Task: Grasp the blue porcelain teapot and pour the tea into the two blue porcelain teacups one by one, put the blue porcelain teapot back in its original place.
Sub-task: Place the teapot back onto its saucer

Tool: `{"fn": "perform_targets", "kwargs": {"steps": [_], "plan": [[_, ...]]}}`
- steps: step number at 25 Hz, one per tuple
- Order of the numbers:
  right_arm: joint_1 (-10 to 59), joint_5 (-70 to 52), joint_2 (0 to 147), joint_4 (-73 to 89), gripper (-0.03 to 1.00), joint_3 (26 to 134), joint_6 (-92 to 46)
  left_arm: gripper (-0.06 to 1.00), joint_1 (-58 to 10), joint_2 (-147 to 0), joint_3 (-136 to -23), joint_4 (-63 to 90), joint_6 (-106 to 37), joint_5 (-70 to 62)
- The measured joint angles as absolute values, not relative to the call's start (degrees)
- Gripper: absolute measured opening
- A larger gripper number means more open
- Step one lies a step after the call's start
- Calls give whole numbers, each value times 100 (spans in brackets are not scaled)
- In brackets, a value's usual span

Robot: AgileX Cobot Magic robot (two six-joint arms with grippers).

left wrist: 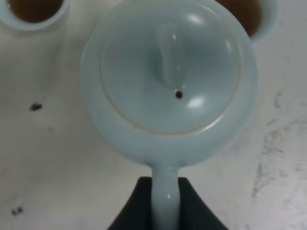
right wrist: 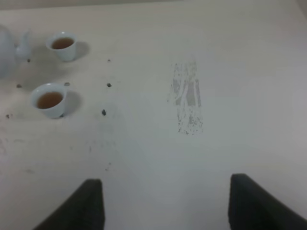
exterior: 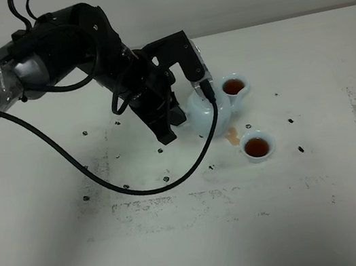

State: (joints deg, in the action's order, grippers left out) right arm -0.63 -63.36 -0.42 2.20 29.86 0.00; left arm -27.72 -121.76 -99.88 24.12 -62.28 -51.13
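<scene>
The pale sky-blue glossy porcelain teapot (left wrist: 169,76) is held above the white scuffed surface (exterior: 183,242), its loop handle clamped between the left arm's black fingers (left wrist: 127,206). Just beyond its body from those fingers stand two small pale blue handleless teacups (exterior: 234,86) (exterior: 257,147), both holding brown tea. The right arm's fingers (right wrist: 86,203) are spread wide over bare surface, well apart from the cups.

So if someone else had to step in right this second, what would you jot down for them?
Left gripper: jaws shut on the blue teapot by its handle; the pot looks upright, between the cups.
Right gripper: jaws open, holding nothing, over bare table.
Far teacup and near teacup both hold tea; a small spill lies between them.
Done: both pours, apparently.
Left: set the teapot back in place and let go.
</scene>
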Motion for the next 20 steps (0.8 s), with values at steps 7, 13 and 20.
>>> {"fn": "perform_targets", "kwargs": {"steps": [7,13,20], "plan": [[-63,-6336,-42,220,53,2986,0,5,-2782,-12003,-9988,2384,-6032,-5518],[-63,-6336,-42,220,53,2986,0,5,-2782,-11765,-9988,2337,-5955,-5769],[-63,-6336,-42,220,53,2986,0,5,-2790,-11640,-9983,2098,-5639,-6314]]}}
